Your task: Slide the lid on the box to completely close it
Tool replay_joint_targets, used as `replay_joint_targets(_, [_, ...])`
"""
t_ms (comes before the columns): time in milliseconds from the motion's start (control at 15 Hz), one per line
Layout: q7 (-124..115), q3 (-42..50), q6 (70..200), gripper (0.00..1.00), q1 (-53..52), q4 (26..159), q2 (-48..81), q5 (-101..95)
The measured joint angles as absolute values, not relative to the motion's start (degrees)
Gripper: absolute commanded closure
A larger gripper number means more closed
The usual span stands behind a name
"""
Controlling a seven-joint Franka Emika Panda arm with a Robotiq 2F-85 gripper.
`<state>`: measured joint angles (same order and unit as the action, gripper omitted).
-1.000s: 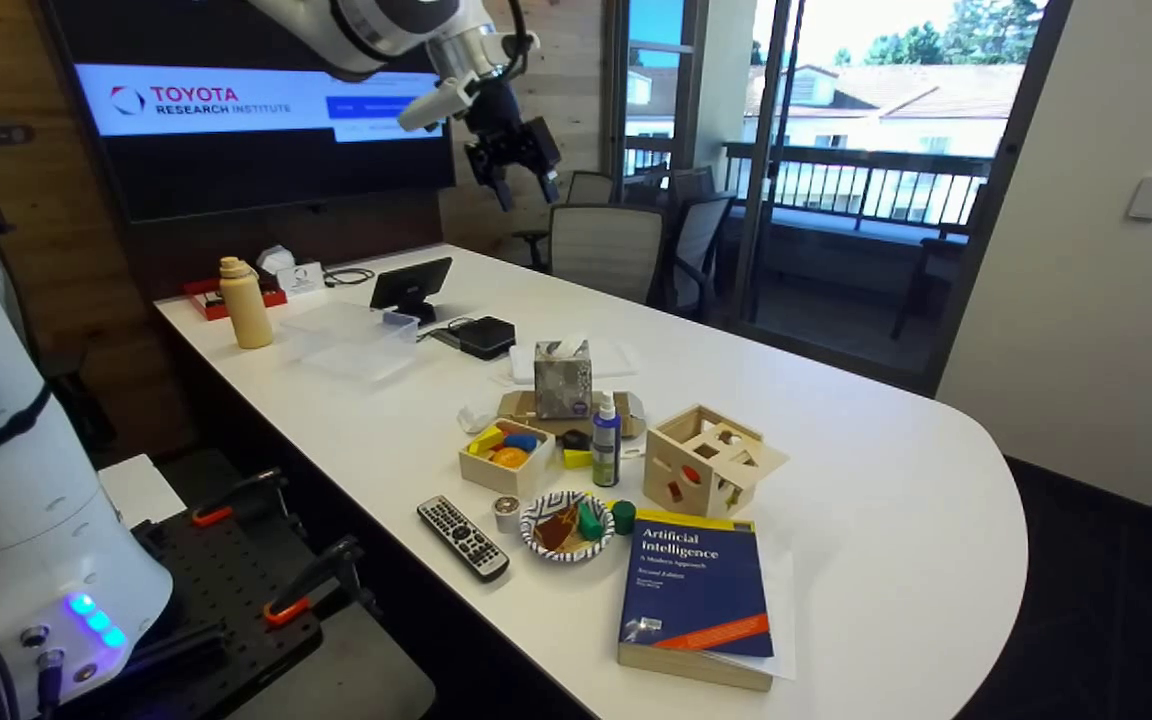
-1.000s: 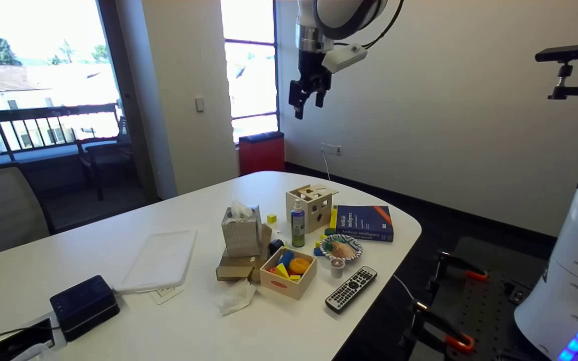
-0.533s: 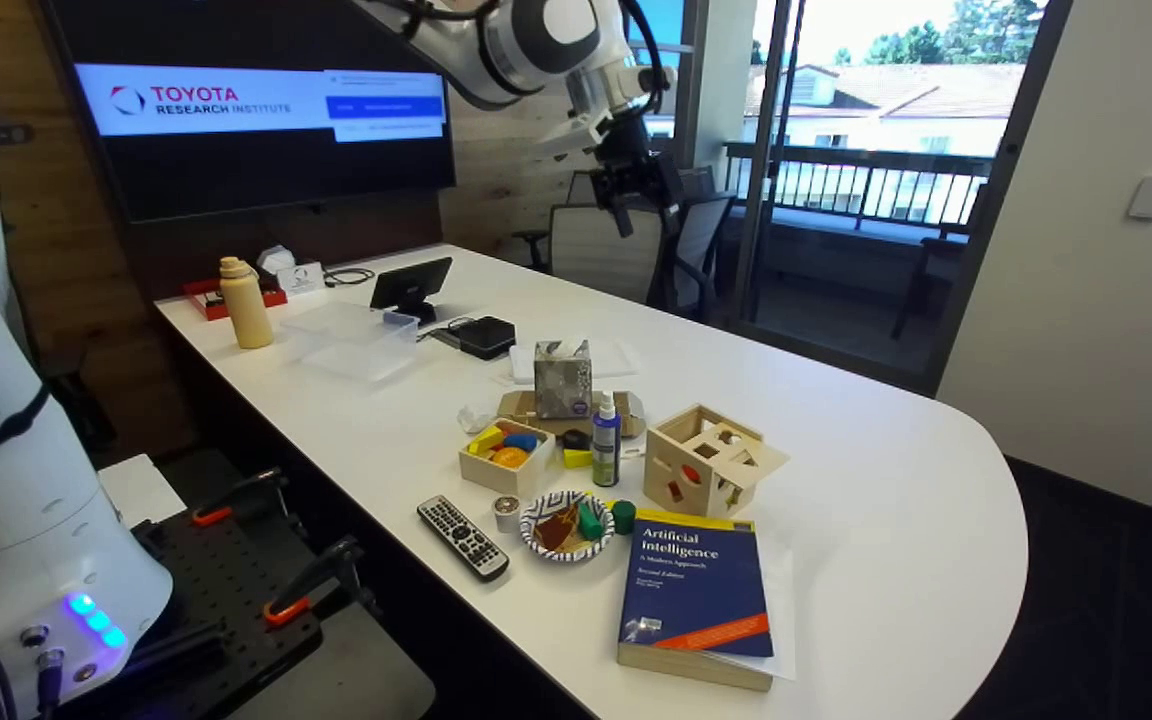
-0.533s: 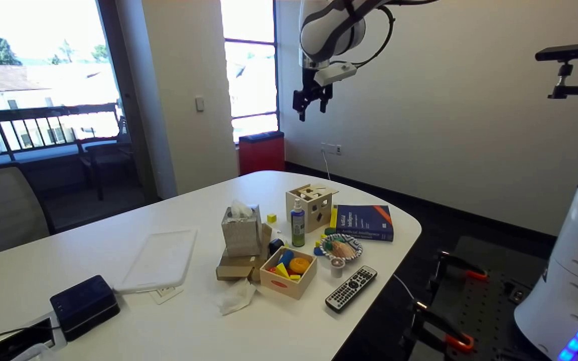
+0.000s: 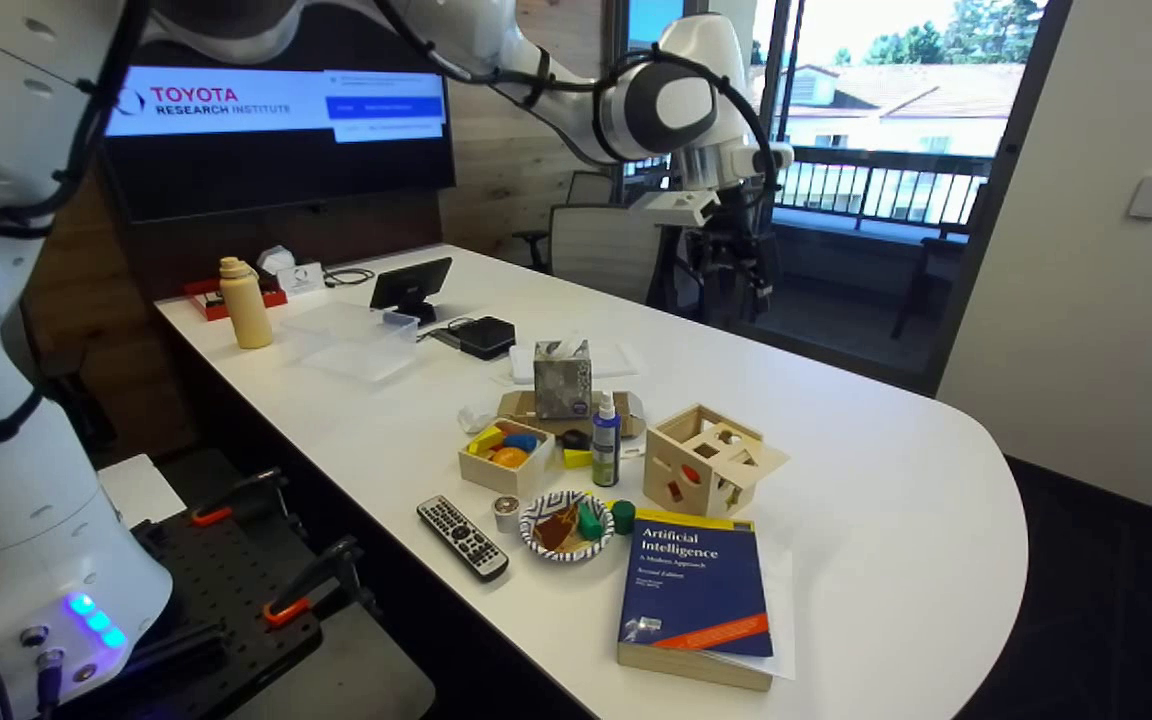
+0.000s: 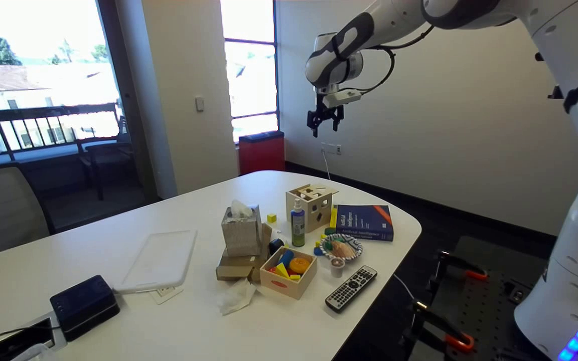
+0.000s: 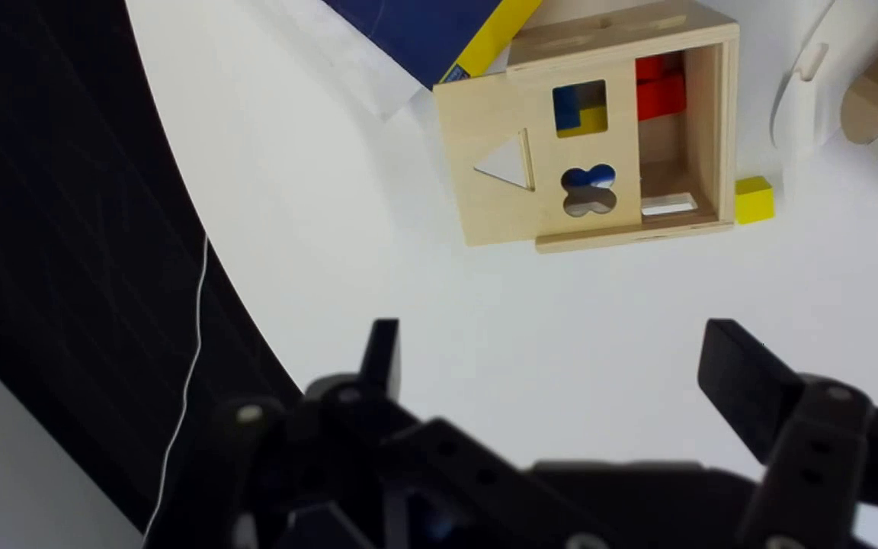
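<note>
One gripper [image 7: 549, 345] midair, jaws wide

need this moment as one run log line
gripper: open, empty | lid: partway across box, overhanging one end | opposite end: uncovered | closure: incomplete

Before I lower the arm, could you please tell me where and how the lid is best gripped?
I'd probably pinch the lid by its overhanging end, coming level from that side, jaws above and below: it looks thin and juts out past the box there.

The white arm [image 5: 561, 112] has a black cable [image 5: 114, 67], blue lights [image 5: 98, 621] and black jaws.
</note>
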<state>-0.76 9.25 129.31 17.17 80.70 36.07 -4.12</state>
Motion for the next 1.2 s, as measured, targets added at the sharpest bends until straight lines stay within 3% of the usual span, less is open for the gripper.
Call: replay_joint_targets(1200, [-0.03,7.96,128.26,0.0,23.99,74.21,53.23,4.06])
